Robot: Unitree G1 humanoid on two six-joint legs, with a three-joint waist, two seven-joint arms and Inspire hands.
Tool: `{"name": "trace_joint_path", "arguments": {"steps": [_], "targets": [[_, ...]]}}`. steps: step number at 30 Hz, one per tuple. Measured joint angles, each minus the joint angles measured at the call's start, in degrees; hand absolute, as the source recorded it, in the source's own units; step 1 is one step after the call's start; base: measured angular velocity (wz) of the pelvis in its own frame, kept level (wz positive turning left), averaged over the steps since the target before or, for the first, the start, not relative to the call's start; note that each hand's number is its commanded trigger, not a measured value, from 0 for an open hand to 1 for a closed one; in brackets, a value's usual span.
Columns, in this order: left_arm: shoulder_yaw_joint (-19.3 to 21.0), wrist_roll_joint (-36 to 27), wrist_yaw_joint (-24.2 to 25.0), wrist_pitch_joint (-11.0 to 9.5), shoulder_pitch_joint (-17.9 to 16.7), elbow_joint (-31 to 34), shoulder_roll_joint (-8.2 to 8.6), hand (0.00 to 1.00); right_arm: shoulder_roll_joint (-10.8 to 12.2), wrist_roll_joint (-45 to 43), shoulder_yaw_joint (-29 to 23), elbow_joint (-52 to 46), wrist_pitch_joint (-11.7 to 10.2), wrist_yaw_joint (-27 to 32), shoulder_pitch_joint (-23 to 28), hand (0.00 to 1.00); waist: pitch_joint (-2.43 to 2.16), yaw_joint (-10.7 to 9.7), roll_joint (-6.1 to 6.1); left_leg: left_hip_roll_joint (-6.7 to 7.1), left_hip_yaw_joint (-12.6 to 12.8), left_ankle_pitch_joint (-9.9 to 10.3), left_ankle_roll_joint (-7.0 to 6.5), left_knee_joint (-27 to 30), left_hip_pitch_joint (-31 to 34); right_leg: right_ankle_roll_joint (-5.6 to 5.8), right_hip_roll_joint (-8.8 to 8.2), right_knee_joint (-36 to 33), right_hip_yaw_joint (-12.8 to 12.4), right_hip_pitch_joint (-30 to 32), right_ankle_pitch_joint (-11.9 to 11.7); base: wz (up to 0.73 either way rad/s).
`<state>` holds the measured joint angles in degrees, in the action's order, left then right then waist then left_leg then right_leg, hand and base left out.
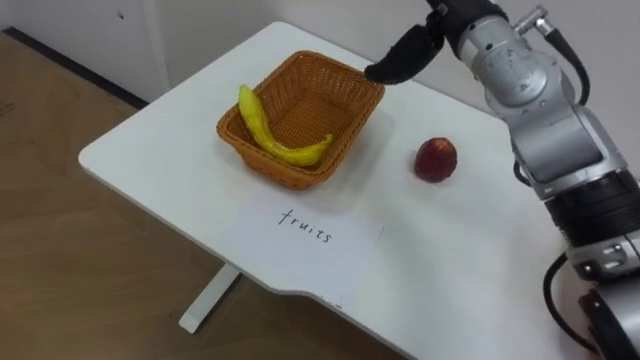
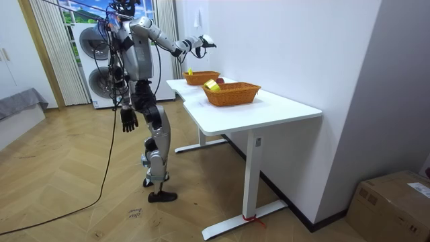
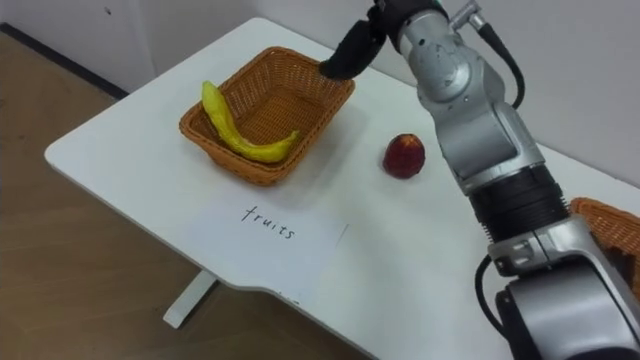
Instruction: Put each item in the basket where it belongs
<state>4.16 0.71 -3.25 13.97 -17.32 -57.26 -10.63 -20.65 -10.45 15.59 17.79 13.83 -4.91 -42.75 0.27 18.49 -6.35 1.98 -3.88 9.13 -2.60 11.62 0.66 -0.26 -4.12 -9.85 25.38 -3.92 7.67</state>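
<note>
The desk (image 1: 470, 250) stands on a wooden floor (image 1: 60, 230). Near its left edge a basket (image 1: 300, 170) holds a banana (image 1: 262, 130); a red fruit (image 1: 436, 159) lies beside it. The right hand (image 1: 400, 58) hovers over the rim, fingers straight, empty; the left hand (image 2: 129, 119) hangs relaxed. The second basket (image 3: 610, 220) is cut off.

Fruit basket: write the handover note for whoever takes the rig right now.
Right hand: open, empty, above the far rim of the fruit basket.
Left hand: open, hanging at the robot's side.
Done: banana lies in the fruit basket.
Left: red fruit sits on the table, right of the fruit basket and apart from it; it likely goes in next.
Second basket, nearer the room camera, holds a yellow item; what it is cannot be told.
</note>
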Motion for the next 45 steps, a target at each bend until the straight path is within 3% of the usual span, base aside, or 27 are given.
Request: {"name": "trace_joint_path", "arguments": {"steps": [4,9,14,19,25,29,45], "targets": [[-1.0,0.0,0.0,0.9,-0.2,0.4,0.41,0.00,0.0,4.7,-0.7,0.2,0.0,1.3,0.8,0.00,0.00,-1.1,1.27,-0.01,0.0,0.0,0.00,0.2,0.2,0.00,-0.04,0.0,0.0,0.2,0.0,0.00],[-1.0,0.0,-0.2,1.1,-0.5,3.4,0.57,0.00,0.0,12.8,-1.9,2.7,0.0,7.3,1.4,0.00,-0.47,-1.9,3.42,-0.02,0.1,0.0,-0.01,0.1,-0.1,0.01,0.00,-0.1,0.0,0.0,0.0,0.00],[-1.0,0.1,-0.3,1.1,-0.8,4.9,0.57,0.00,0.0,17.1,-3.2,2.8,0.0,11.3,2.6,0.00,-0.67,-2.9,4.52,-0.08,0.1,0.0,0.00,0.0,-0.1,0.07,0.02,0.0,0.0,0.1,0.0,0.00],[-1.1,0.0,-0.3,0.9,-1.2,4.9,0.60,0.00,0.0,19.7,-3.6,7.8,-0.3,14.5,3.2,0.00,-0.64,-3.0,4.38,-0.10,0.4,0.0,0.00,-0.2,-0.4,0.09,0.12,0.0,0.0,0.0,0.1,0.00],[-1.1,0.1,-0.3,0.7,-1.4,4.9,0.59,0.00,0.0,20.7,-3.6,10.8,-0.4,15.3,3.5,0.00,-0.28,-3.0,3.70,0.04,0.4,0.0,0.00,-0.2,-0.2,0.21,-0.50,-0.7,0.0,0.4,0.7,0.00],[-1.1,0.0,0.0,0.7,-1.5,5.1,0.57,0.00,0.0,22.3,-3.6,10.9,-0.6,15.6,3.5,0.00,-0.21,-4.2,3.19,0.40,0.1,0.0,-0.03,-0.1,-0.2,0.31,-0.80,-0.8,1.1,0.1,1.1,0.08],[-2.2,-0.6,-0.2,-0.9,-2.9,7.1,0.56,0.00,0.0,22.3,-3.5,14.9,-2.6,15.2,7.0,0.00,-0.18,-4.3,2.88,0.63,-0.3,0.2,-0.39,-0.1,-0.4,0.62,-0.80,-0.9,1.5,-0.2,1.2,0.01]]}}
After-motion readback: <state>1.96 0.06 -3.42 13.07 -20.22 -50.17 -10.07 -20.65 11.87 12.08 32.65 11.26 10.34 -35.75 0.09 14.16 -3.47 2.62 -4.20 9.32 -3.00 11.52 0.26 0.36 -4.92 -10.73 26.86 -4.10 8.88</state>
